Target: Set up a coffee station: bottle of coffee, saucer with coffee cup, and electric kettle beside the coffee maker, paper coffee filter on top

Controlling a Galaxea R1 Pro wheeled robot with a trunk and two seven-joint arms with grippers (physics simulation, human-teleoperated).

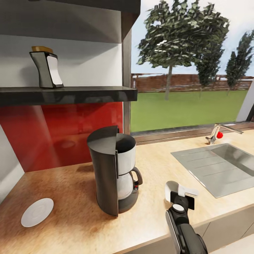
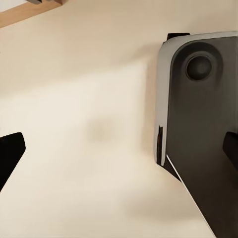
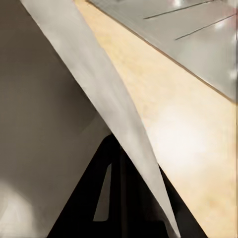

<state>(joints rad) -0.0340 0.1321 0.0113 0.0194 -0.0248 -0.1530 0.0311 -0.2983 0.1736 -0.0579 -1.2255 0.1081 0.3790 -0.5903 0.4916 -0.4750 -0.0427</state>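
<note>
Steel sink (image 1: 225, 165) right of coffee maker (image 1: 113, 169)

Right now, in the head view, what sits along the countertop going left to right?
saucer → coffee maker → right gripper, holding something white → sink. The bottle of coffee is up on the kitchen shelf, not the kitchen countertop.

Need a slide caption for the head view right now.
Coffee maker and saucer on the countertop, bottle of coffee on the shelf, right gripper holding something white.
</note>
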